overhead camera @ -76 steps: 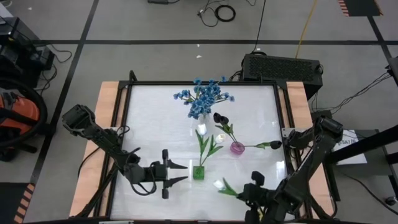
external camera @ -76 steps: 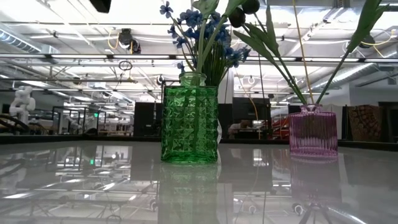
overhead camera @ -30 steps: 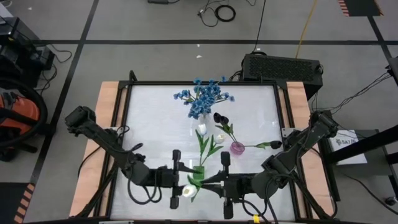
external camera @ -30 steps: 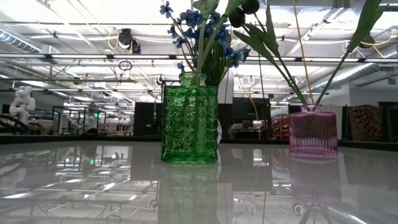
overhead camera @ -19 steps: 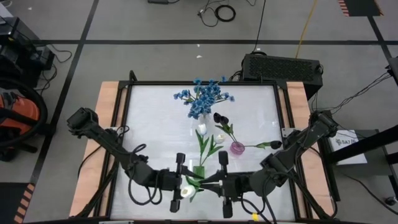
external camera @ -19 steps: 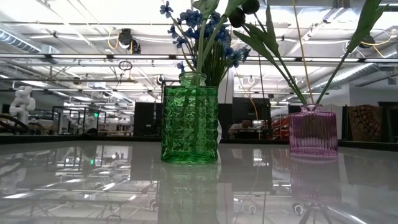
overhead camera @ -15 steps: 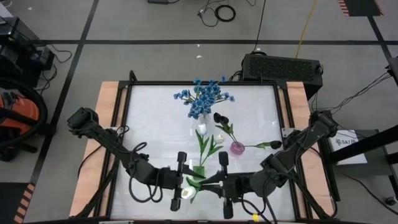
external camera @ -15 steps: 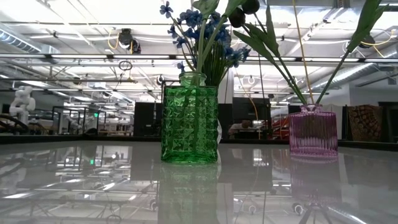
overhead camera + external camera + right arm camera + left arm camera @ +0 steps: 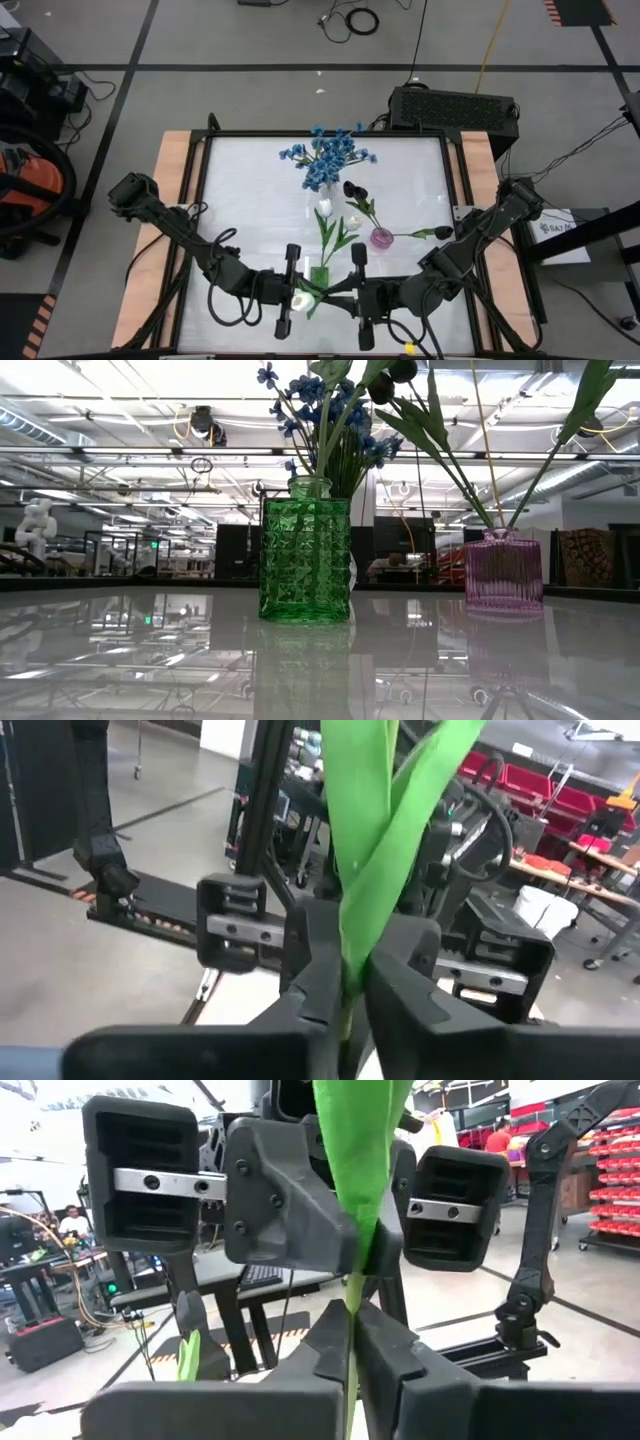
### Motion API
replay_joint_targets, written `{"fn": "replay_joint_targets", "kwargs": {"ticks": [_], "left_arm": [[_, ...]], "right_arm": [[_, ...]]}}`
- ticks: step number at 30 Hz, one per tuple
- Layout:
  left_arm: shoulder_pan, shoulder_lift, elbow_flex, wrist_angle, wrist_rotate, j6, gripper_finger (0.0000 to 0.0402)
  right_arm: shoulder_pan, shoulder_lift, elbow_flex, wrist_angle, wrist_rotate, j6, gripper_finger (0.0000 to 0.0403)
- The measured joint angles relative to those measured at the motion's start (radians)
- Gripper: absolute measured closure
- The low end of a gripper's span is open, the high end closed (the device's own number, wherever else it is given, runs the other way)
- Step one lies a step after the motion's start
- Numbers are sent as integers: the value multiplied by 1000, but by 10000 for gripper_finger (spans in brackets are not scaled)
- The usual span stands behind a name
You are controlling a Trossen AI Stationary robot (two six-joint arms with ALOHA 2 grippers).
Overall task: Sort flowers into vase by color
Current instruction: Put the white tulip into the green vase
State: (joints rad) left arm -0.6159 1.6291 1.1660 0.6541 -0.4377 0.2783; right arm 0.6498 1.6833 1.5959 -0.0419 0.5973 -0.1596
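A white tulip (image 9: 300, 301) with green leaves (image 9: 358, 1150) hangs above the table's near edge, between my two grippers. They face each other: my left gripper (image 9: 304, 298) is shut on its stem and my right gripper (image 9: 336, 294) is starting to let go of it. A green vase (image 9: 319, 277) just beyond holds two white tulips (image 9: 325, 208). A pink vase (image 9: 382, 238) holds dark tulips (image 9: 352, 188). Blue flowers (image 9: 325, 155) stand in a clear vase farther back. My left gripper pinches the thin green stem (image 9: 350, 1342) between its two fingertips, coming level from the table's left, fingers across the stem. The tulip is clear of the table. My right gripper is opening around the same stem (image 9: 345, 998) just under the leaves, level from the table's right, fingers across it.
The green vase (image 9: 305, 560) stands right behind the two grippers and the pink vase (image 9: 503, 570) to its right. The table's near edge lies close below the arms. Bare tabletop (image 9: 240, 200) stretches to the left of the vases.
My left gripper has edged toward the right gripper, tipped slightly and closed on the tulip's stem. The right gripper has risen and moved left with the tulip, which stays lifted near the green vase.
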Motion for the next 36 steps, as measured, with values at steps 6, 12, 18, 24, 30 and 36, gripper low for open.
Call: {"fn": "replay_joint_targets", "kwargs": {"ticks": [6,12,18,24,30,36], "left_arm": [[-15,-17,-1,-24,-15,21,387],[-73,-77,-1,-67,-89,83,396],[-108,-116,-1,-142,-156,121,396],[-98,-124,-1,-195,-201,121,396],[-82,-125,-1,-196,-200,98,396],[-77,-125,-1,-200,-196,100,396]], "right_arm": [[15,-19,0,-76,27,19,299],[89,-134,0,-265,201,41,241],[167,-266,0,-587,219,250,242],[266,-346,-39,-833,365,449,283],[318,-460,-168,-951,610,637,353],[266,-607,-227,-952,738,697,395]]}}
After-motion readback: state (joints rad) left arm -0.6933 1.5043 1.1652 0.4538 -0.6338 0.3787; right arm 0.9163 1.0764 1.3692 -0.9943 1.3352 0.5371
